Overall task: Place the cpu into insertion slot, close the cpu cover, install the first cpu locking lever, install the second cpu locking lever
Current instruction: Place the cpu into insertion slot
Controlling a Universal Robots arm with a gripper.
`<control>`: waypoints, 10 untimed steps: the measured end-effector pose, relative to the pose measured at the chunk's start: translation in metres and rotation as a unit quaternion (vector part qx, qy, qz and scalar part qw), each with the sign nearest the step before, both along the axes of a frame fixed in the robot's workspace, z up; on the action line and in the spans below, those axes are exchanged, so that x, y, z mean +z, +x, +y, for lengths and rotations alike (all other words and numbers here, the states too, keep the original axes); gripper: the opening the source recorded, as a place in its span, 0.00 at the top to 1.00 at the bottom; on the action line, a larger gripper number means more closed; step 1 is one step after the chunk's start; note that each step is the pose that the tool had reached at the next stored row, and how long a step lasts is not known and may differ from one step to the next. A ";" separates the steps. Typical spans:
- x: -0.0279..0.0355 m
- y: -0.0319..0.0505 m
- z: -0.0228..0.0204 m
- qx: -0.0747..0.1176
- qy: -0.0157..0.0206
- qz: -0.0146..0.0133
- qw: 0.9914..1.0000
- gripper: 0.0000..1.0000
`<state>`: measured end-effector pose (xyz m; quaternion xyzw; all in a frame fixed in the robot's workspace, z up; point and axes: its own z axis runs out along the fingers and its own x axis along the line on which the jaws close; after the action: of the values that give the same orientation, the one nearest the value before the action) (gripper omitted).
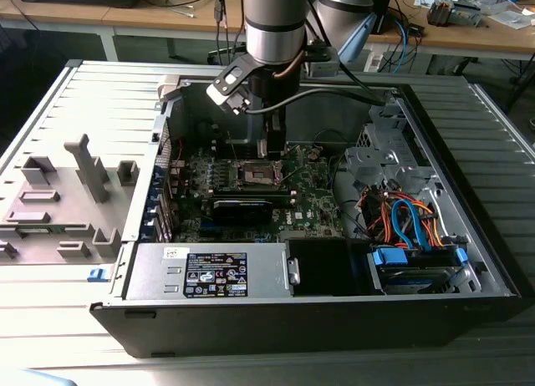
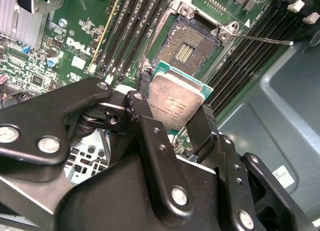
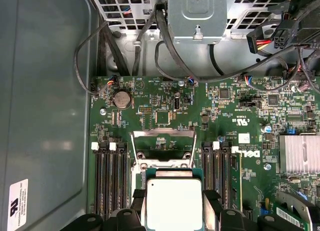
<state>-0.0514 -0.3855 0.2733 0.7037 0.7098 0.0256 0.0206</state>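
Because the cpu (image 2: 177, 103) is pinched by its opposite edges between the gripper's (image 2: 175, 105) black fingers (image 2: 145, 126), held over the green circuit board (image 3: 165, 106) and not seated, I judge the first step to be under way and none finished. In both wrist views the chip's silver top faces up. Just beyond it the insertion slot (image 2: 187, 48) lies bare, its dark contact field exposed. Farther on, the cpu cover (image 3: 162, 141) stands raised on its hinge, and a thin locking lever (image 2: 262, 40) juts free beside the slot, so closing the cover and setting both levers remain.

As for writing, the power supply (image 1: 209, 273) at the near edge of the computer case (image 1: 468, 261) carries a printed label (image 1: 216, 273). White lettering (image 2: 80, 43) marks the board, faint print covers the chip, and a white sticker (image 3: 17, 203) sits on the case wall. The far tabletop (image 1: 468, 35) holds cables.
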 end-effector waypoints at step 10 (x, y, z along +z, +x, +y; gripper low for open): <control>-0.0003 -0.0019 0.0000 0.000 0.000 0.000 1.000 0.46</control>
<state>-0.0533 -0.3855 0.2730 0.7037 0.7098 0.0256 0.0206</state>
